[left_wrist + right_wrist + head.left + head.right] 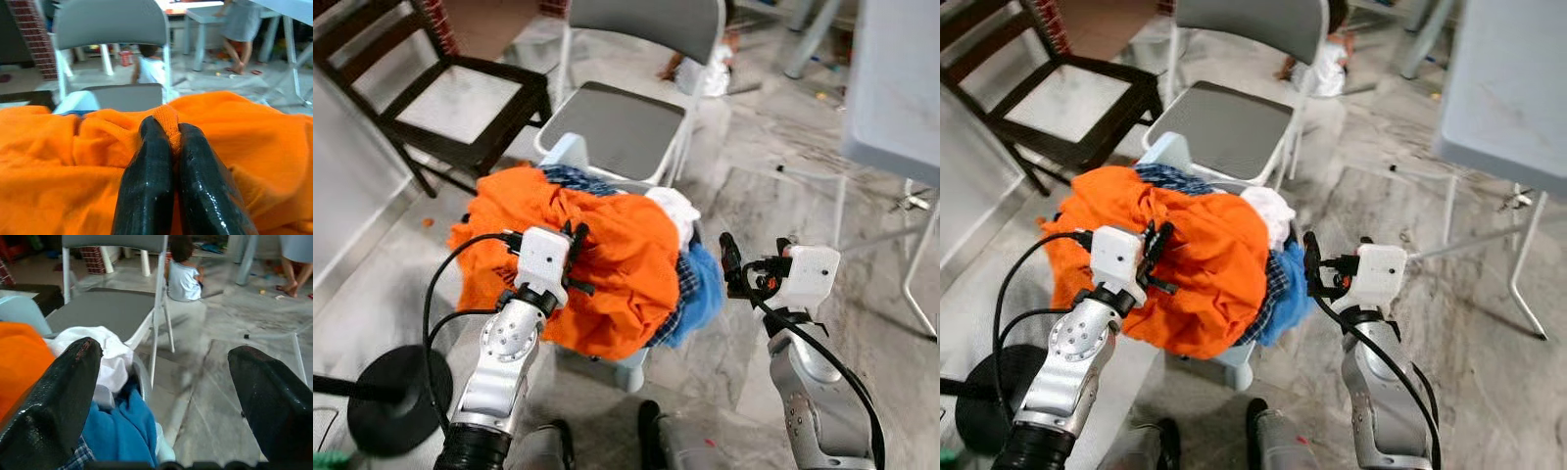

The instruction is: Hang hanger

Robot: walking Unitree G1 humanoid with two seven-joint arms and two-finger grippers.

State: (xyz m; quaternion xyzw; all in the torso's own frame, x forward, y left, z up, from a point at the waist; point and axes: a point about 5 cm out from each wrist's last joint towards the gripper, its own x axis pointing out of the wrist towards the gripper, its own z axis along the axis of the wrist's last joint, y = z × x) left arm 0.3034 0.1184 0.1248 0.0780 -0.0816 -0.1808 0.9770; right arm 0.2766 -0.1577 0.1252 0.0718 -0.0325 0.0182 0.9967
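The robot's left silver metal arm [499, 367] is showing a round joint disc ringed with small screws, tapering into a ribbed black cuff at its base; a white boxy wrist housing [544, 259] is sitting at its top, with short black brackets jutting from its sides; a thick black cable [435, 294] is looping out from the housing and back down along the arm. The right silver metal arm [813, 401] is looking smooth and rounded; its own white boxy wrist housing [808, 274] is carrying red and black wiring, and a black cable [837, 367] is trailing down it. The left gripper's glossy black fingers [146, 191] are looking smooth and rounded; the right gripper's black fingers [54, 406] are showing a textured, scuffed surface.
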